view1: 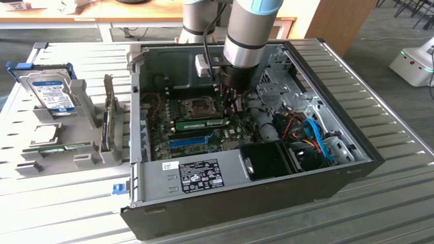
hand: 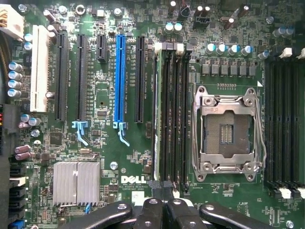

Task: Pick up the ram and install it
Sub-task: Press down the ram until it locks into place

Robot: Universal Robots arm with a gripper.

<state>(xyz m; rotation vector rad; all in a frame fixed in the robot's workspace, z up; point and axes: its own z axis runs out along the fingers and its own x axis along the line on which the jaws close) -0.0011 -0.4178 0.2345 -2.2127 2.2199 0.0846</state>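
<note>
A ram stick [view1: 203, 123], green with a pale label, stands in a slot on the motherboard [view1: 178, 133] inside the open PC case. The wrist view shows this ram [hand: 155, 109] edge-on in the slot beside the black memory slots [hand: 174, 114] by the CPU socket [hand: 226, 129]. My gripper [view1: 230, 103] hangs above the board, just past the stick towards the socket. Its black fingers [hand: 151, 210] are pressed together, gripper [hand: 162, 192] shut, with nothing seen between them. Another green ram stick [view1: 64, 148] lies in the grey holder at the exterior view's left.
The grey holder [view1: 81, 161] also carries a hard drive [view1: 53, 95] and an upright card [view1: 107, 114]. The case walls [view1: 339, 122], cables [view1: 313, 134] and a black drive cage [view1: 271, 158] crowd the exterior view's right side. A blue slot strip [hand: 119, 76] runs beside the memory slots.
</note>
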